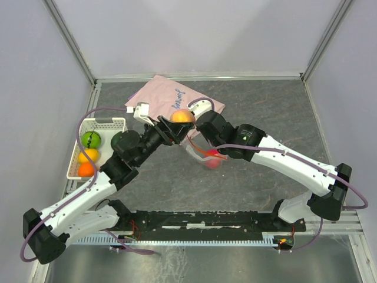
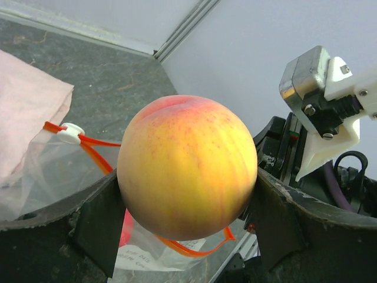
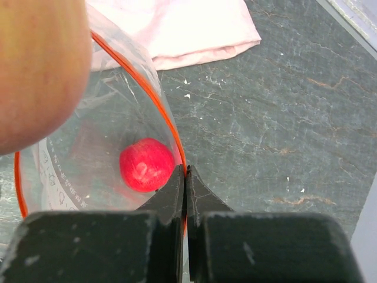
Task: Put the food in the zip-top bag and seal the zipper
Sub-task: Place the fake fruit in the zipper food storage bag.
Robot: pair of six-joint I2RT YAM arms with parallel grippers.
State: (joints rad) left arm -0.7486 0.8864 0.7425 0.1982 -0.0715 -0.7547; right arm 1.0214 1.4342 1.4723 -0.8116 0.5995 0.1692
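- Left gripper (image 2: 188, 203): grasping the peach (image 2: 187, 165) between wide-set fingers, close over the bag's mouth.
- Right gripper (image 3: 185, 181): clenched on the zipper (image 3: 165, 118) at the rim.
- Bag (image 3: 88, 135): mouth open, beside the pink cloth (image 1: 171, 94); a red fruit (image 3: 147, 165) lies inside.
- Basket (image 1: 106, 124), far left: holds a green fruit (image 1: 91, 139), a yellow fruit (image 1: 89, 155) and an orange fruit (image 1: 86, 170).
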